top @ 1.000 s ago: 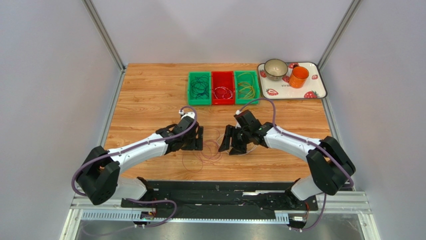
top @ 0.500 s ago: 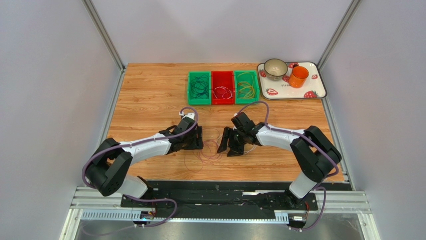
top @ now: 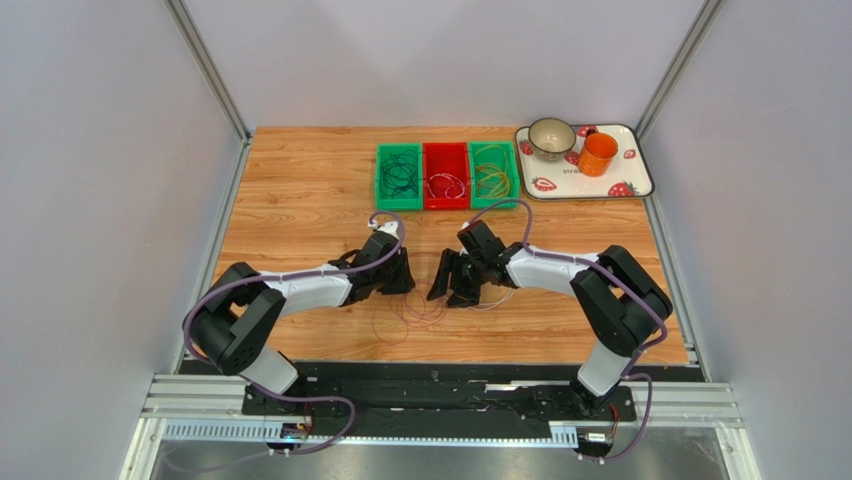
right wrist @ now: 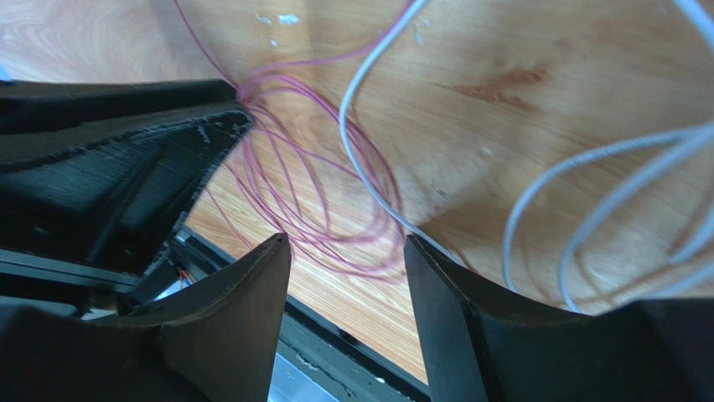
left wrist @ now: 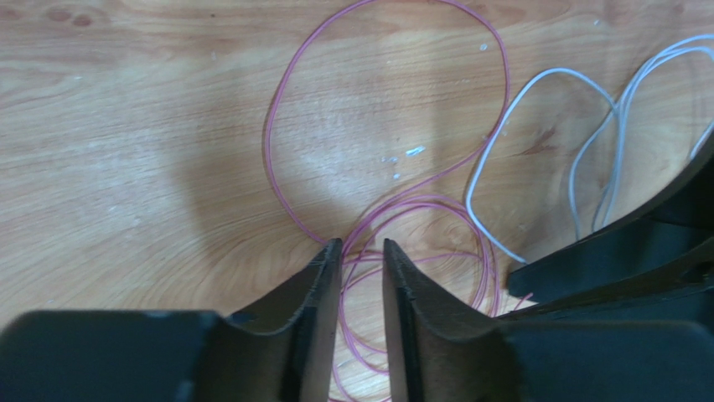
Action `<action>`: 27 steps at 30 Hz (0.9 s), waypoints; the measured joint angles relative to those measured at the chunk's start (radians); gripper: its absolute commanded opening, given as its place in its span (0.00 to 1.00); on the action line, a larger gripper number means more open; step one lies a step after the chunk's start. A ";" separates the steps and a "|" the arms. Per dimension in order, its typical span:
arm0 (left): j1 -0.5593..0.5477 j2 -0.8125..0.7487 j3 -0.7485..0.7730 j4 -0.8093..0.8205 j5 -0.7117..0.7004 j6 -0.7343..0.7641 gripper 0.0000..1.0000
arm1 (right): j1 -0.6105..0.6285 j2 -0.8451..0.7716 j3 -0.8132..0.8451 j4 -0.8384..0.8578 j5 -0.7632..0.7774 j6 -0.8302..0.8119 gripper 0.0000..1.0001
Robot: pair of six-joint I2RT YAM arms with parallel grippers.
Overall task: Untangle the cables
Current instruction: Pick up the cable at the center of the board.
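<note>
Top view: left gripper (top: 398,278) and right gripper (top: 447,285) face each other low over the purple cables (top: 412,310) mid-table (top: 300,180); left wrist: fingers nearly together with a slit left, purple strands running through it; white cable (left wrist: 469,188) just beside; right wrist: fingers well apart above the purple coil.

Bowl (top: 551,137), orange cup (top: 598,153) on tray (top: 585,187)

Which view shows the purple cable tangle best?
Left wrist: the purple cable shows its big loop and coils sharply on the wood. Right wrist shows only the crowded coils; top external shows just faint thin lines.
</note>
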 measured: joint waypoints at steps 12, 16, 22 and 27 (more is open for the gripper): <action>0.000 0.024 -0.021 0.079 0.048 -0.023 0.17 | 0.007 0.101 0.010 0.167 -0.080 0.071 0.28; 0.000 0.024 -0.029 0.091 0.051 -0.031 0.16 | 0.018 0.123 0.010 0.196 -0.085 0.085 0.20; 0.001 0.006 -0.064 0.124 0.058 -0.050 0.10 | 0.024 0.130 0.010 0.204 -0.079 0.097 0.25; 0.001 -0.029 -0.110 0.142 0.081 -0.079 0.10 | 0.026 0.131 0.012 0.237 -0.086 0.124 0.51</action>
